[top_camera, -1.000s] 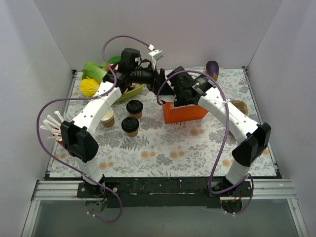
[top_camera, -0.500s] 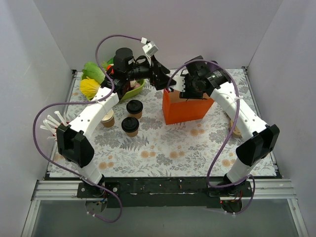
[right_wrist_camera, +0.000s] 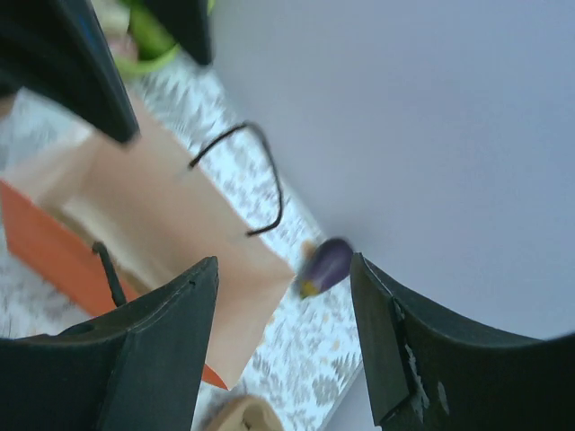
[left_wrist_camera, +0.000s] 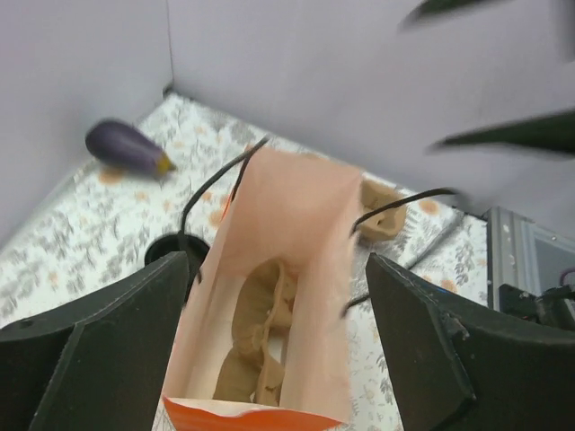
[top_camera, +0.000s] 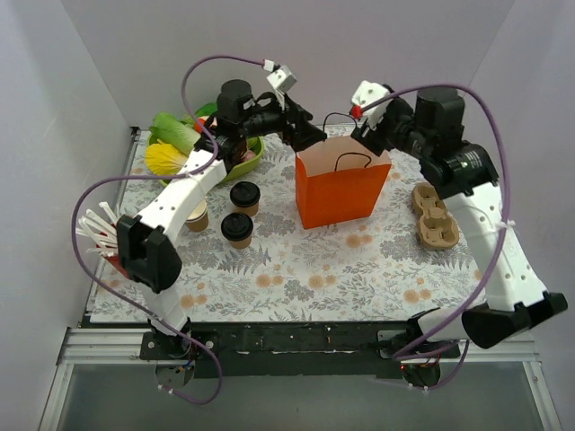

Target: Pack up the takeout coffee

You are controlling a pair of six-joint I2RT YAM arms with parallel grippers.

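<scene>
Orange bag (top_camera: 341, 190) stands upright and open on the table (top_camera: 296, 278), a brown cardboard tray (left_wrist_camera: 256, 337) inside. Both lidded coffee cups (top_camera: 241, 214) sit left of the bag, unpacked. Left pincer (top_camera: 304, 136) and right pincer (top_camera: 367, 115) hover released above the bag mouth, holding nothing. Packing not started.

The table (top_camera: 296, 278) has a cover with grey and orange flowers. An orange paper bag (top_camera: 341, 193) stands upright near the centre. At nine o'clock from it stand two lidded coffee cups (top_camera: 241, 213) and one open cup (top_camera: 196, 215). At three o'clock lies a brown cup carrier (top_camera: 435, 218). At ten o'clock sits a green bowl (top_camera: 243, 162) holding toy vegetables (top_camera: 171, 144).
</scene>
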